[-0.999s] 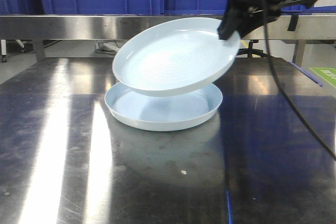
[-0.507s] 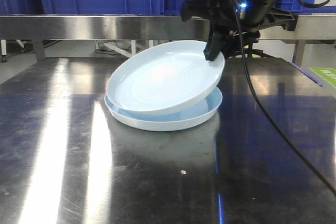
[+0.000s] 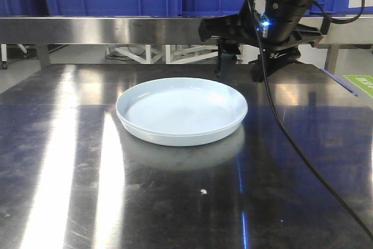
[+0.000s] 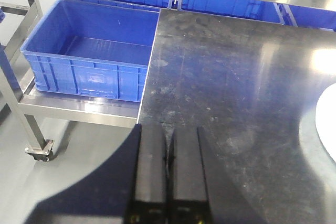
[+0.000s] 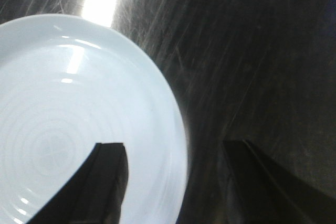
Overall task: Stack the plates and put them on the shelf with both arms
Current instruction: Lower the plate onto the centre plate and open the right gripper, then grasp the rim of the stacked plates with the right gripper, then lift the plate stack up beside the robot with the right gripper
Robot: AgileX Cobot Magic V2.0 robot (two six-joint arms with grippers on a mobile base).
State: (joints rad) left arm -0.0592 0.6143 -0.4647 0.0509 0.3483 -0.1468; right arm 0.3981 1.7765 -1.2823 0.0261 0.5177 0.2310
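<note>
Letting go, we now have the plates nested flat on the desk; our right pincer hangs open above their far rim, our left pincer sits closed, empty; the shelf comes next.

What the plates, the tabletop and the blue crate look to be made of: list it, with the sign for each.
Plates: glossy pale blue-white, possibly glazed ceramic or melamine. They show soft highlights and faint concentric rings, but the look does not settle which.
Tabletop: steel, semi-polished and scratched, with streaky, mirror-like reflections.
Blue crate: moulded plastic with a satin finish, ribbed walls and uniform colour.
</note>
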